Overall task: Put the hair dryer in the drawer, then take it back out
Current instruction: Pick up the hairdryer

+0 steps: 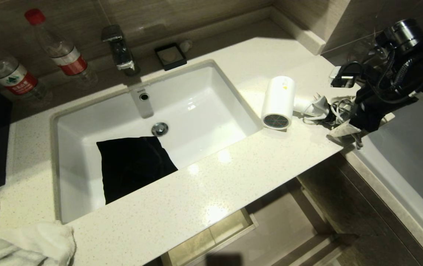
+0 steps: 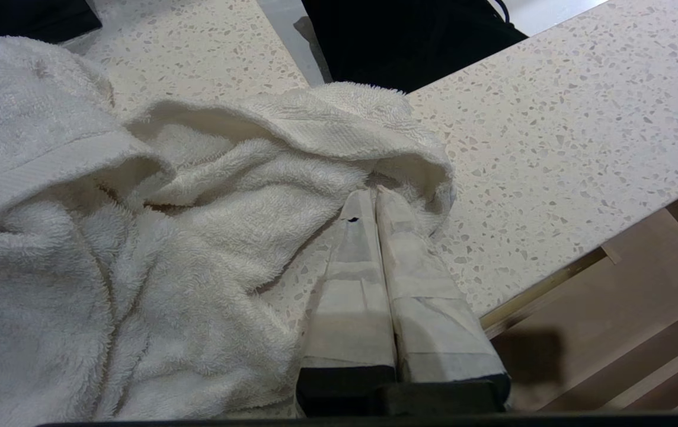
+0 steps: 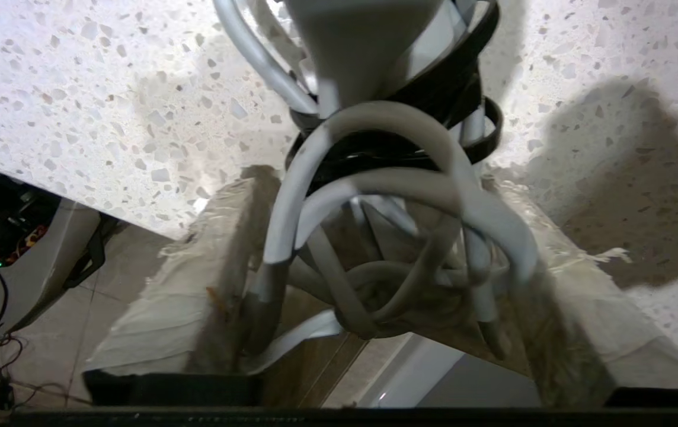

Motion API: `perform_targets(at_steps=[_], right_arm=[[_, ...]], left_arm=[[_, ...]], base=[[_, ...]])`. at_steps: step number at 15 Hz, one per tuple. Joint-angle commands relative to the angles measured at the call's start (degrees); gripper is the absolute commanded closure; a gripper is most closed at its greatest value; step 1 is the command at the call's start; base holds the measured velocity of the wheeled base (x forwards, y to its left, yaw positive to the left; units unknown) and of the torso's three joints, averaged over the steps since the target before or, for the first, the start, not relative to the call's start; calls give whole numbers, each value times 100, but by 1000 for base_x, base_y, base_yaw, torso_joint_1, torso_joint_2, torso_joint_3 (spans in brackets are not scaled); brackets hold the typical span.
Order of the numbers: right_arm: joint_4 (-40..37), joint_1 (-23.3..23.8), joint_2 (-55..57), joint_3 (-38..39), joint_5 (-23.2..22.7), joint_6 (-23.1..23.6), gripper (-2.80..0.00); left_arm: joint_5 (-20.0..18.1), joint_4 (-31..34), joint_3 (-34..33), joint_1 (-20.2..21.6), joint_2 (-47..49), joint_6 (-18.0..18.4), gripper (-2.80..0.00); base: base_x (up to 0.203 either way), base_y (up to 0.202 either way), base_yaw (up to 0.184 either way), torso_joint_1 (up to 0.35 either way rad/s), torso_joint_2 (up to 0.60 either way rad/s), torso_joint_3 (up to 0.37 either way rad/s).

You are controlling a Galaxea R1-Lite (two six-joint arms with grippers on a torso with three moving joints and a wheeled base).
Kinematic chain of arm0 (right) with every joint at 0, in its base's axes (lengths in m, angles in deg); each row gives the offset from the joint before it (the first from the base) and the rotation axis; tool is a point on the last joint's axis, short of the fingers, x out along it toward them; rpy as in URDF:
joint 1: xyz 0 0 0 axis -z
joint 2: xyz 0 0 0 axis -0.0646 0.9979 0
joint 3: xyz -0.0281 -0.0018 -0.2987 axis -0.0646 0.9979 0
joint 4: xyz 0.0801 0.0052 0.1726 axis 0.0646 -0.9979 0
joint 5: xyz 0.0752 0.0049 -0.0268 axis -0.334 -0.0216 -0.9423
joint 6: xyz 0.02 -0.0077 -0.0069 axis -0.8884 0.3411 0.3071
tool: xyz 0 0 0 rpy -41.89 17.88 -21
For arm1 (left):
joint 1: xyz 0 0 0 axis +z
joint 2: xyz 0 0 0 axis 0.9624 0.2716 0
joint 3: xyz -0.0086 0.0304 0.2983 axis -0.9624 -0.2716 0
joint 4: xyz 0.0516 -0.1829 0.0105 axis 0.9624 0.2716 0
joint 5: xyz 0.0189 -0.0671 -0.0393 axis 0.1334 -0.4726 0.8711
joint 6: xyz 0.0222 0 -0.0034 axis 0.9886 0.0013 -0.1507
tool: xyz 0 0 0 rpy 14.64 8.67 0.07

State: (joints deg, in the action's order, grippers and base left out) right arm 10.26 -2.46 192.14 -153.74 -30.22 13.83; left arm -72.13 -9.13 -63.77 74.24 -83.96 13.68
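At counter's right end, my right claw (image 3: 368, 284) straddles the dryer's (image 1: 278, 101) coiled cord (image 3: 374, 237), not yet clenched. Dryer looks light, slick; cord floppy. Handle likely grips firmer. Drawer (image 1: 211, 236) stands open.

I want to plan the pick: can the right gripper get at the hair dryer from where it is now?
Probably yes. The right gripper is at the counter's right end, its fingers on either side of the coiled cord behind the hair dryer. Nothing stands between them, though the barrel itself lies further along.
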Motion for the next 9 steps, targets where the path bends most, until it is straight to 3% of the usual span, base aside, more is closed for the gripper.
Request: perform_targets(at_steps=[1, 9], right_arm=[[-6, 2, 14, -1, 1, 31, 0], [81, 2, -65, -18, 10, -13, 0]], left_arm=[[0, -1, 0, 0, -8, -1, 0], [0, -1, 0, 0, 0, -1, 0]], base=[[0, 0, 0, 0, 0, 0], [0, 0, 0, 0, 0, 0]])
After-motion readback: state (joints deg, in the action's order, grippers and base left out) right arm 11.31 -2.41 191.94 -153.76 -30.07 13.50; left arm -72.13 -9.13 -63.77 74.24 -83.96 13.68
